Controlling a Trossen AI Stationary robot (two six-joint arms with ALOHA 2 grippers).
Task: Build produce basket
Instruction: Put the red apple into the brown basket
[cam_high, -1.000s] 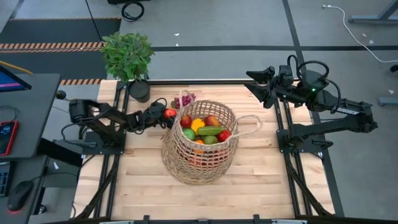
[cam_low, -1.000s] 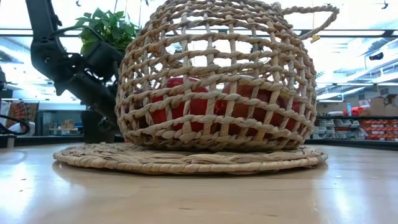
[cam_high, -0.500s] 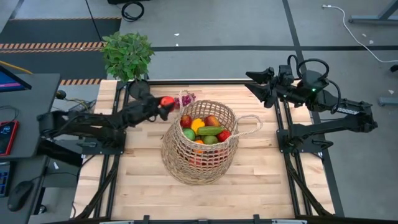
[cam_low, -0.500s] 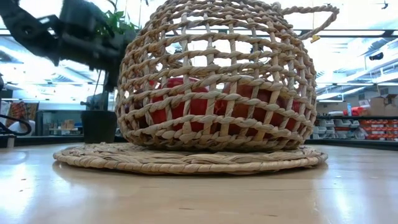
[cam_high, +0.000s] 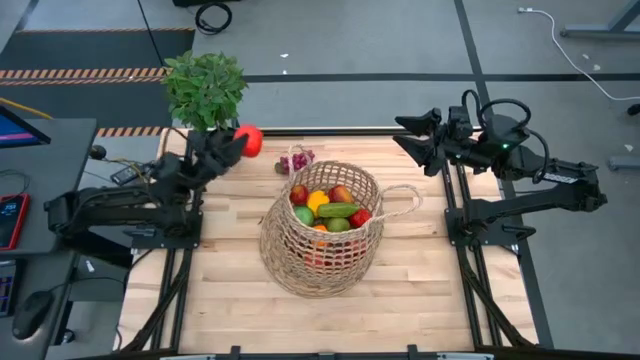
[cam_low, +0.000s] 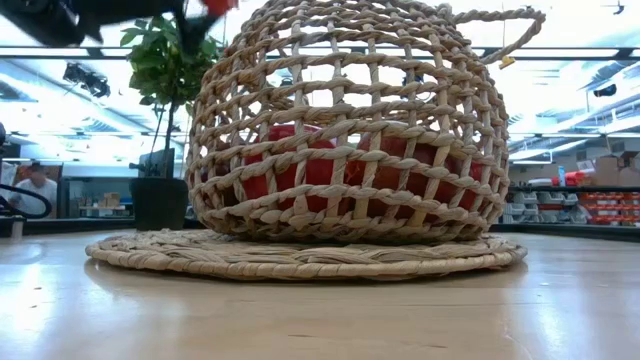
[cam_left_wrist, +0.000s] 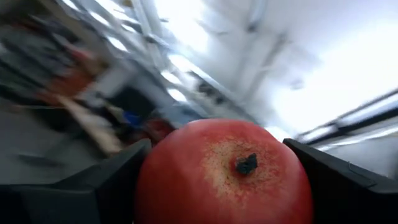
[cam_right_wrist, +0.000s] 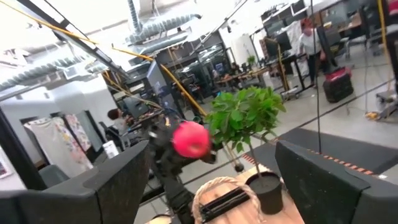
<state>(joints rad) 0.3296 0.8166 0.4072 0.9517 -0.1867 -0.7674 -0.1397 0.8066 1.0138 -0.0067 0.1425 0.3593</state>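
Observation:
The wicker basket (cam_high: 322, 228) stands mid-table, and the low view shows its woven wall (cam_low: 350, 130). Produce (cam_high: 325, 205) fills it: red apples, a yellow fruit, a green cucumber and a green apple. Purple grapes (cam_high: 297, 159) lie on the table just behind it. My left gripper (cam_high: 240, 143) is raised over the far left of the table, next to the potted plant, shut on a red apple (cam_high: 248, 140). That apple also shows in the right wrist view (cam_right_wrist: 191, 140). My right gripper (cam_high: 402, 132) waits open and empty, high over the far right. My left gripper pinches the red apple by two opposite sides (cam_left_wrist: 152, 180) between its two fingers (cam_left_wrist: 106, 186). The apple's stem dimple (cam_left_wrist: 247, 163) faces back toward the wrist. The fingers come from the table's left, slanting upward. The apple is lifted clear, high above the table.
A potted plant (cam_high: 205, 90) in a black pot stands at the far left corner, close behind the raised apple. The basket's loop handle (cam_high: 405, 205) sticks out to the right. Bare wood (cam_high: 200, 290) lies in front of the basket and to both its sides.
My left gripper has risen from table level beside the basket's left rim. It has swung back toward the far left corner by the plant and tipped from pointing down to pointing slightly up. The red apple has stayed in its fingers and is lifted clear.

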